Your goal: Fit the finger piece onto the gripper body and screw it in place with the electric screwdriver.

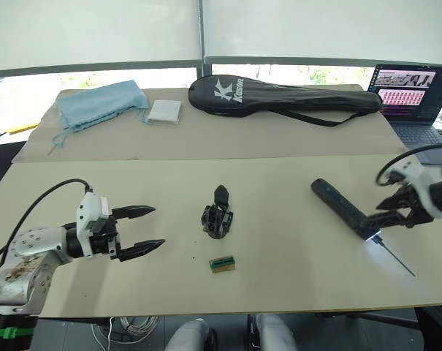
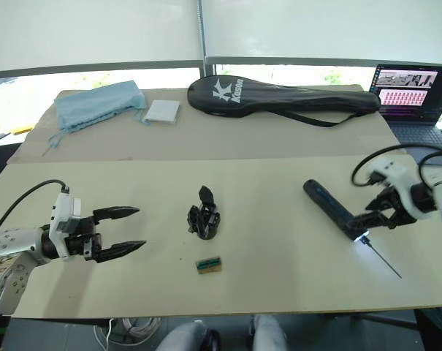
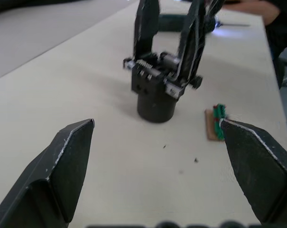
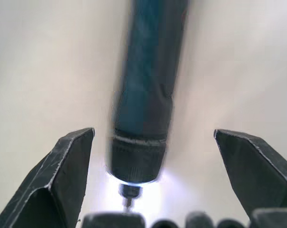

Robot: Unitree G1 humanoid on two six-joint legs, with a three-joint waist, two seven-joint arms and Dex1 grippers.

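- Your right gripper is hovering at the bit end of the electric screwdriver, its jaws spread wide on either side of the barrel and not yet touching it.
- The screwdriver is lying flat on the pale table, on your right, with its thin silver bit pointing toward the near edge and a small light glowing at the nose.
- You are dealing with a smooth, round, rigid barrel, so it will likely roll or slip; take it across the thick dark collar just behind the bit, where the wrist view shows a ridge.
- The gripper body is standing upright on its round base at mid-table, a chunky black block with toothed metal parts and black fingers rising from it.
- I cannot tell whether the finger piece is already seated among those.
- Your left gripper is drawing back from the body with its jaws apart, holding nothing.
- A small tan-and-green block is resting just beside the body.
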